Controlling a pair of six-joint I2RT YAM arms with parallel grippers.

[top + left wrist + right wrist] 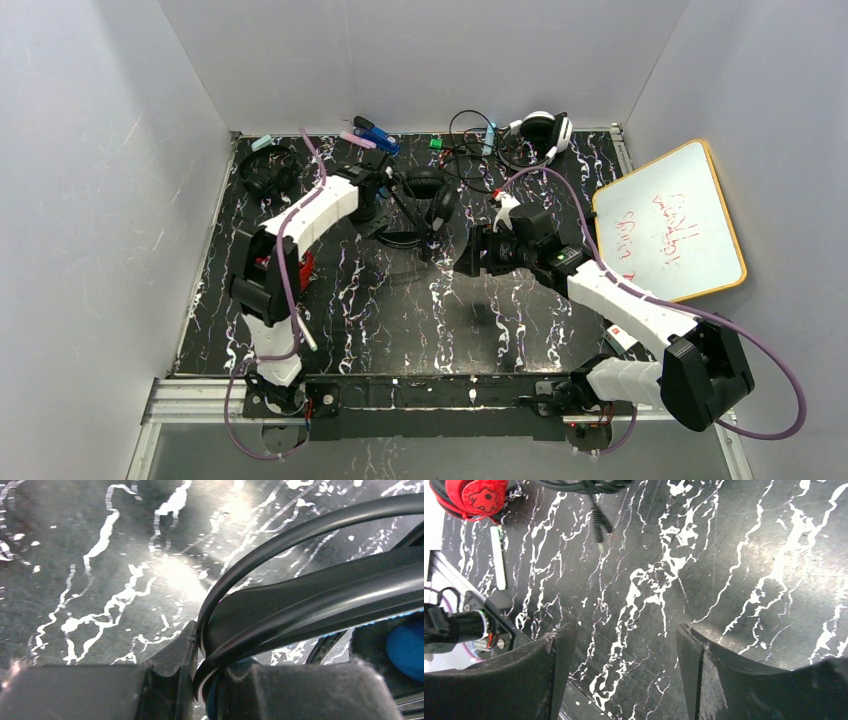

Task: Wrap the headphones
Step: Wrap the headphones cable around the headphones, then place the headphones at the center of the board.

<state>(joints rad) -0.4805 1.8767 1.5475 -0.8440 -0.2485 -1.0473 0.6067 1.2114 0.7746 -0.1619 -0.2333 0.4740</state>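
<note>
Left gripper clamped on black headphones, apparently at the headband, right gripper spread wide over the middle of the worktop

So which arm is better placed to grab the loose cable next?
Right. The right gripper is open and empty, with the cable plug lying ahead of it; the left gripper is shut on the black headphones' headband.

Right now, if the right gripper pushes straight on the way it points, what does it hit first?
Probably bare tabletop: the open right gripper angles down at it, nothing between its jaws. The cable plug and red headphones lie farther on; depth is unclear.
</note>
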